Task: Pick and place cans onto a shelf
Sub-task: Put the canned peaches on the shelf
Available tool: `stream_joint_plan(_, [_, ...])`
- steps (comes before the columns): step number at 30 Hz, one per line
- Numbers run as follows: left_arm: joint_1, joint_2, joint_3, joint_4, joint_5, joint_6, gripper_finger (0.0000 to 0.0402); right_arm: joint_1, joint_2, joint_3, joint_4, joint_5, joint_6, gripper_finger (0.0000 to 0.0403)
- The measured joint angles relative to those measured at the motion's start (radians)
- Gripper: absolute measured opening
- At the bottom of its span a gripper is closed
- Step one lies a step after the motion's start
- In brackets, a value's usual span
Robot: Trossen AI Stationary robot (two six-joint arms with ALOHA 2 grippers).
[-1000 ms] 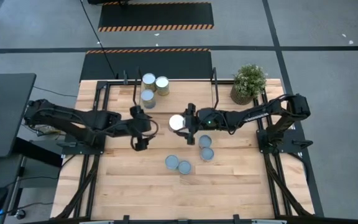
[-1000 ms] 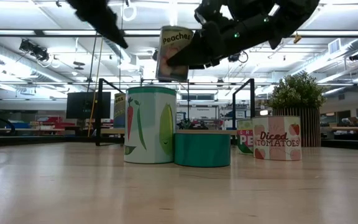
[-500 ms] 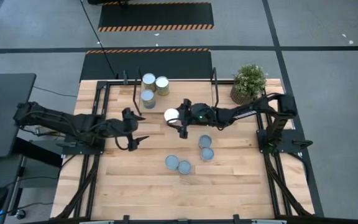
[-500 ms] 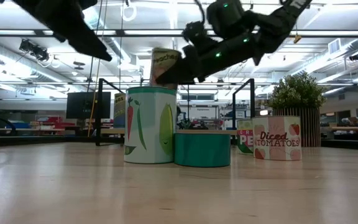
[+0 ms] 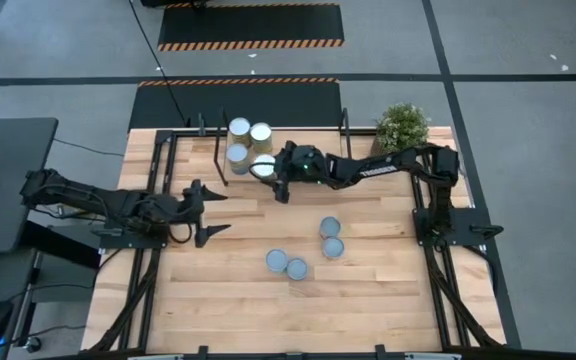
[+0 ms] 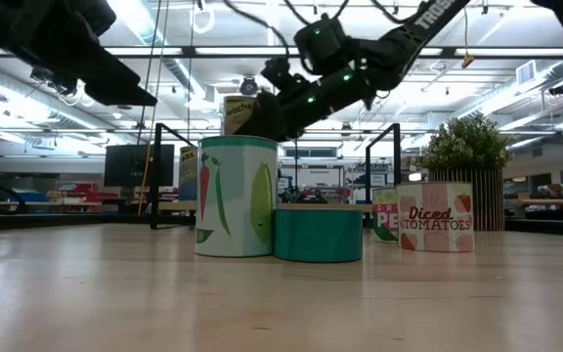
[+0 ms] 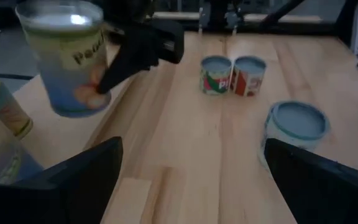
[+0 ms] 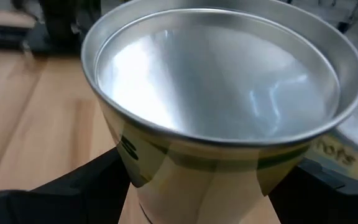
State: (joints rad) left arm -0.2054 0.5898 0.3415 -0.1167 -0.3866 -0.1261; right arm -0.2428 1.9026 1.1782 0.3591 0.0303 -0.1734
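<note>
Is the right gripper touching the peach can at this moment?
Touching. In the right wrist view, the right gripper has a dark finger pressed on each side of the peach can. The left wrist view shows that can held clear above the table.

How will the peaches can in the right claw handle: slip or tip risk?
The peaches can looks rigid metal, so the right claw likely won't dent it. Its smooth label may slip in a side grip. Tall for its width, it could tip if set down tilted.
</note>
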Motion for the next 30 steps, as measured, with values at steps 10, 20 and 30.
stream_joint_plan(10, [-0.002, -0.153, -0.098, 0.085, 0.033, -0.015, 0.0398, -0.031, 0.096, 0.12, -0.078, 0.0, 0.02, 0.0327])
stream_joint_plan(20, [-0.001, -0.18, -0.12, 0.105, 0.033, -0.023, 0.0398, -0.041, 0.119, 0.126, -0.07, -0.005, 0.039, 0.0327])
stream_joint_plan(30, [-0.001, -0.18, -0.12, 0.108, 0.033, 0.005, 0.0398, -0.05, 0.119, 0.126, -0.066, -0.024, 0.021, 0.0327])
